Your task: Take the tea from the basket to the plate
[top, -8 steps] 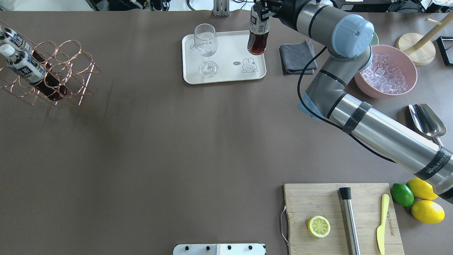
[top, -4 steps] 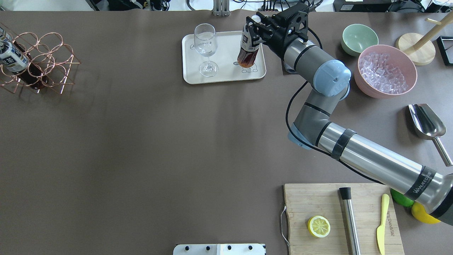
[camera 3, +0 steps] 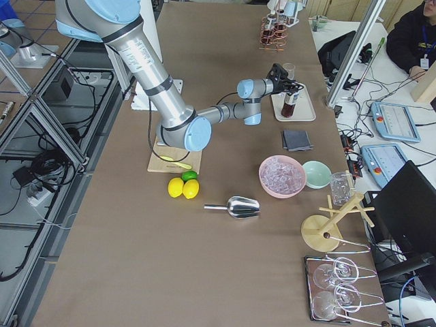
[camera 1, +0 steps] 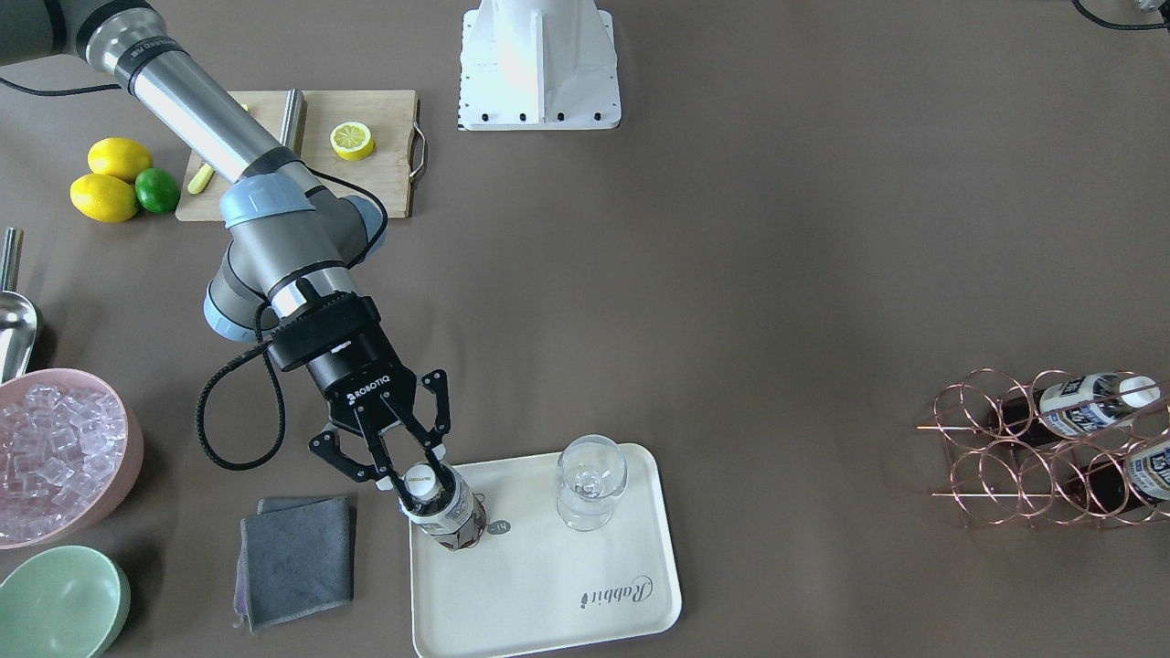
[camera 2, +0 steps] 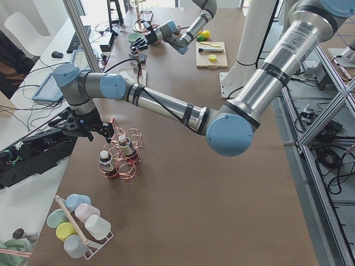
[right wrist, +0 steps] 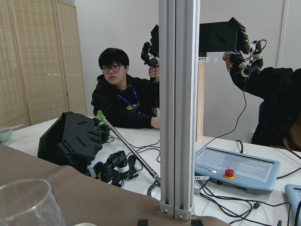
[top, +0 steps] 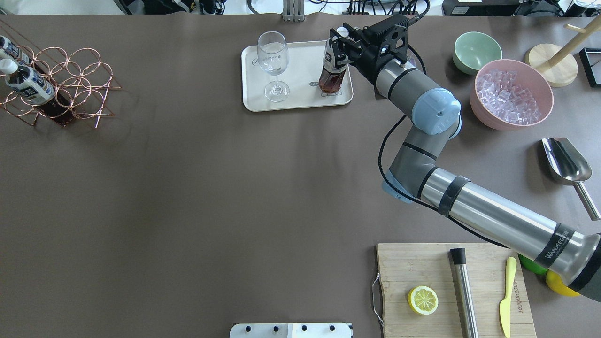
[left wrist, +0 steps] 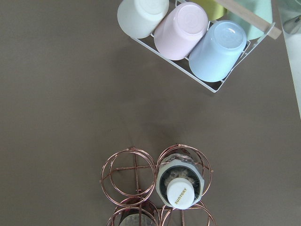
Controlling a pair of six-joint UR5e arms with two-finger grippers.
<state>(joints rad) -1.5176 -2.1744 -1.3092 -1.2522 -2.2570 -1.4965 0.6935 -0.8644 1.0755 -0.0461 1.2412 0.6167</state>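
The tea bottle [top: 332, 75] stands about upright at the right end of the cream plate [top: 300, 61], near its rabbit drawing. It also shows in the front view [camera 1: 452, 521]. My right gripper [top: 335, 49] is shut on the bottle's top, its fingers on both sides of the white cap [camera 1: 420, 480]. Two more tea bottles [top: 26, 84] stand in the copper wire basket [top: 70, 89] at the far left. My left gripper [camera 2: 83, 126] hovers beside the basket, open.
A stemmed glass [top: 273, 65] stands on the plate's left part. A grey cloth [camera 1: 294, 557], a green bowl [top: 474, 50] and a pink bowl of ice [top: 512, 94] lie right of the plate. A cutting board [top: 422, 267] is near front right. A cup rack [left wrist: 188, 33] stands beyond the basket.
My right gripper brought the tea bottle down from above the plate's far right corner and set it more upright on the plate. The wire basket has shifted a little.
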